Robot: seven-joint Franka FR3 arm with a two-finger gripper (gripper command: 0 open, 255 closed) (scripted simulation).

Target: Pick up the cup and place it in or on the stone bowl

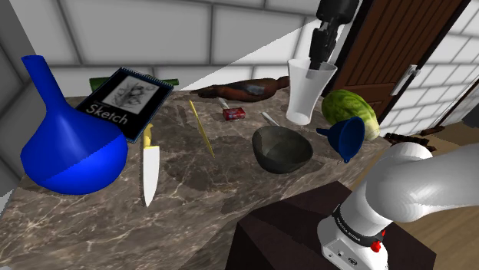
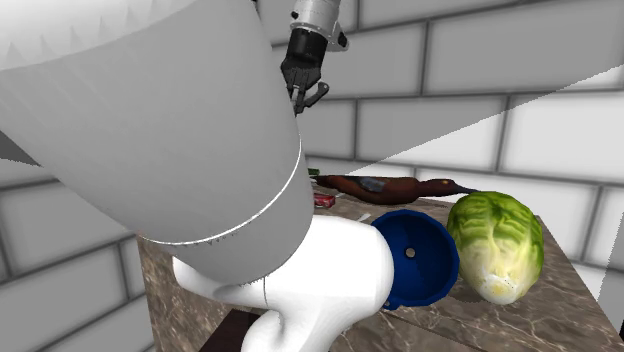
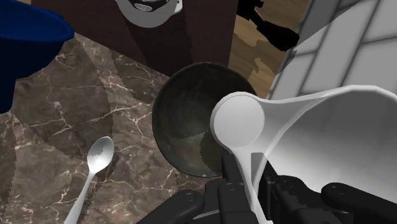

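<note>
White cup (image 1: 310,93) is clamped by its rim wall between my fingers (image 1: 316,54), one inside and one outside. It hangs beside the dark stone bowl (image 1: 282,147), on the bowl's far side in the shoulder view. Procedure: translate until the cup base sits over the bowl centre, lower slowly, and release only once it rests. Long axis runs near vertical, mouth up, narrow base down; hold that attitude to avoid tipping.

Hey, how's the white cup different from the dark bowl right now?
The cup is white, tall and narrow; the bowl is dark, low and wide. The cup hangs in the gripper, clasped by its wall; the bowl sits on the marble counter. Both are open-topped and empty.
</note>
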